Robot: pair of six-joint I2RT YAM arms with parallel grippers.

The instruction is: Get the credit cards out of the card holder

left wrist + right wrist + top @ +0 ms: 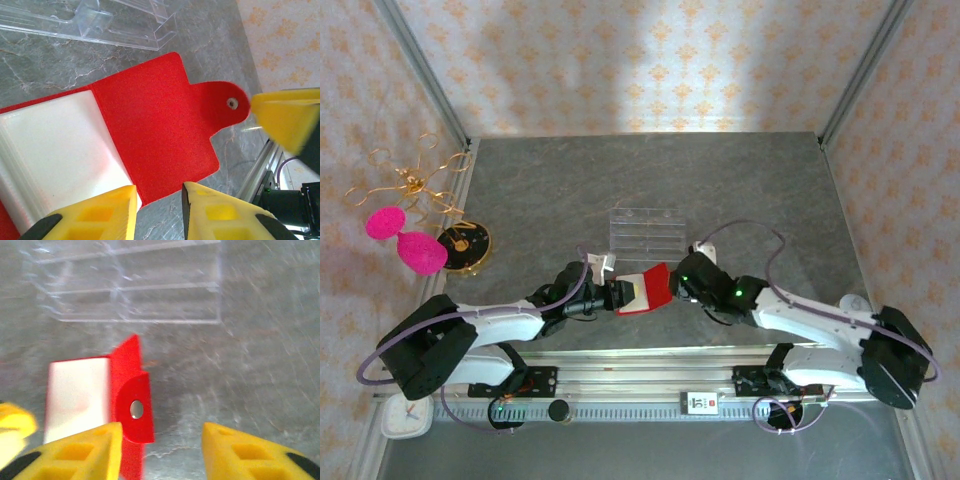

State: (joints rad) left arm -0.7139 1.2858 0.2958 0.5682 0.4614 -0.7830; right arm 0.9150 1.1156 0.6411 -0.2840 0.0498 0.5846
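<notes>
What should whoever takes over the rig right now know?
Left gripper: jaws partly apart at the card holder's near edge; grip unclear.
Right gripper: open beside the snap flap, holding nothing.
The card holder sits unsnapped and open between them, nearer the arms than the clear tray.
Done: holder opened. Left: pull the credit cards from the white sleeves.

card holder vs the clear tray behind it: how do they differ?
The card holder is opaque red with whitish sleeves inside; the clear tray is see-through. The card holder is folded open, snap flap out; the tray is one slotted piece. The tray is somewhat wider than the card holder. Both are roughly rectangular.
</notes>
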